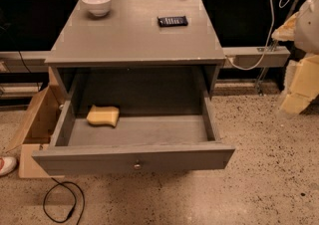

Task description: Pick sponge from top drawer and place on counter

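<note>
Speckled terrazzo floor (259, 169), dark wall behind with a pale rail running across it. The grey cabinet stands centre frame, and its flat matte grey tabletop (134, 40) carries two things:
- round white bowl (97, 3), back left corner
- flat black rectangular device with buttons (172, 21), back, right of centre, well apart from the bowl

The wide shallow grey wooden top drawer (209, 119) is pulled fully out toward you, with a small round metal knob (137, 166) centred on the front panel.

The small pale-yellow wavy-edged sponge (103, 115) lies flat on the drawer floor, in the back left part near the left wall. It is the only thing in the drawer.

Hand: in frame at the right edge, wide open and empty. A white rounded shape (310, 20) sits at the right edge; it is your own arm.

Around the cabinet:
- open brown cardboard box (37, 119) on the floor, left
- black cable loop (62, 204) on the floor below the drawer front
- your gripper's yellowish fingers at right
- white cable (270, 15) hanging down the wall, right
</note>
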`<state>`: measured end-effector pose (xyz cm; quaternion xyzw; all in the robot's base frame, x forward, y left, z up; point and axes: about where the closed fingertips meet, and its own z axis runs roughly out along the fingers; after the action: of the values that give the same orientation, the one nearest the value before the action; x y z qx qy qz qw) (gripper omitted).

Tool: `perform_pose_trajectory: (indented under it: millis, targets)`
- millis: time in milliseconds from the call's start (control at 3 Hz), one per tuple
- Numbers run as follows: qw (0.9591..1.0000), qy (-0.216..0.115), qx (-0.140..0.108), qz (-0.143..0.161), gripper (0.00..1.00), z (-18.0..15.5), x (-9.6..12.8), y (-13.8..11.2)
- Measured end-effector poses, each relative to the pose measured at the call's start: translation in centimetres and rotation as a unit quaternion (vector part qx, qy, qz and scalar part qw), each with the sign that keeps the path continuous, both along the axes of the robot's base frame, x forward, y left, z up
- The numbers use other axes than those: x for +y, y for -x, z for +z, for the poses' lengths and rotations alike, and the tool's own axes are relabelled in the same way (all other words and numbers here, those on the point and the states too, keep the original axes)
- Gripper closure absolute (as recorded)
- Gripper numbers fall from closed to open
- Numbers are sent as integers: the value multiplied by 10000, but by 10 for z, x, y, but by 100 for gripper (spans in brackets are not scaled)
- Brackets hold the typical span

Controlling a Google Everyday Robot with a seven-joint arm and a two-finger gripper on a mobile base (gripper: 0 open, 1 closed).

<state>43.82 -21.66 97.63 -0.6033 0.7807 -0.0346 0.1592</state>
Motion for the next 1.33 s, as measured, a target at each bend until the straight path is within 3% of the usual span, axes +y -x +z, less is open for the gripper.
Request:
perform_pose_trajectory:
  millis: [333,667,1000,1333]
  targets:
    - [10000,-20,-26,13,0,-1,2,-1]
    - [9990,-412,11,161,0,-27,26,-20]
    - [9946,-1018,71,209,0,-70,70,-44]
    - [9852,-1712,-23,-39,0,-107,119,-75]
